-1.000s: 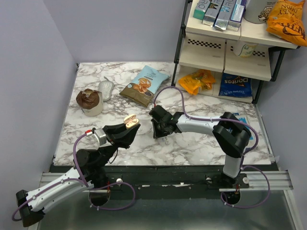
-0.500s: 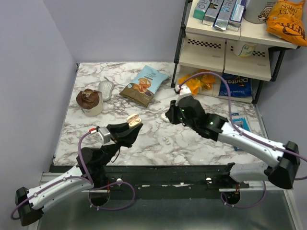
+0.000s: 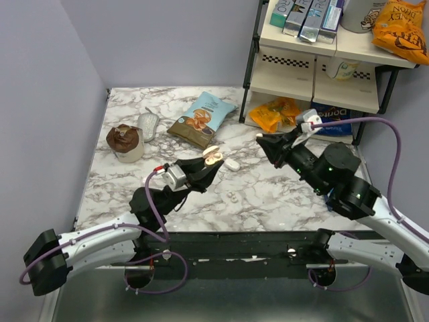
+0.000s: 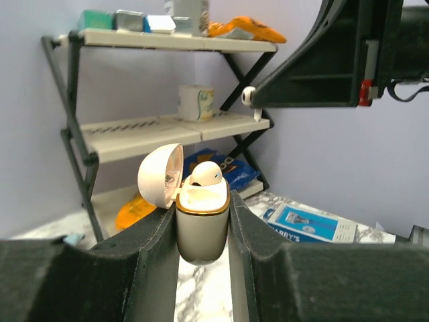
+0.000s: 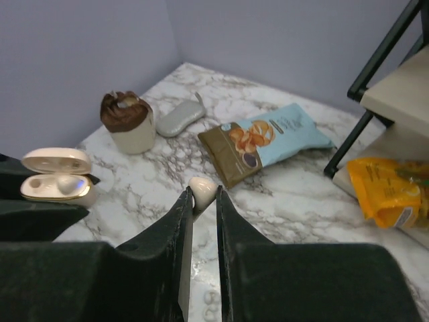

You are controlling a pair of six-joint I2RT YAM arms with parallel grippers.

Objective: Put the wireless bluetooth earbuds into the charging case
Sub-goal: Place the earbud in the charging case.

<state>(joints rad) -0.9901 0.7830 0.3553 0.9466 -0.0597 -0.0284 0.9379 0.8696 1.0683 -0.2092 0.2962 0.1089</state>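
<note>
Left gripper (image 3: 204, 168): it is closed around the body of the charging case (image 4: 202, 228). The case is carried clear of the table (image 3: 281, 194) and gripped low on its sides, so the mouth is left free.

Case attitude: the lid is swung back to the left and the tan-peach face is turned up and outward. This appears to be done so that the sockets are offered to the other arm.

Seated earbud (image 4: 204, 174): one bud is already lodged in the case. In the right wrist view the socket beside it is seen empty.

Small pale bits (image 3: 231, 196): two specks are seen on the marble below the case (too small to be identified).

White oval (image 3: 231, 164): it is left lying on the table just beyond the case and is touched by neither arm.

Right gripper (image 3: 263, 142): it is held aloft to the right of the case, well apart from it. The jaws are drawn narrow, and a second earbud (image 5: 202, 189) is pinched at the very tips. That hold is judged to leave most of the bud exposed for insertion.

Progress: the task is judged to be half done. The held bud must be lined up over the empty socket.

Far clutter: a snack bag (image 3: 202, 119), a cup (image 3: 125, 142) and a shelf rack (image 3: 308, 64) are set well back.
</note>
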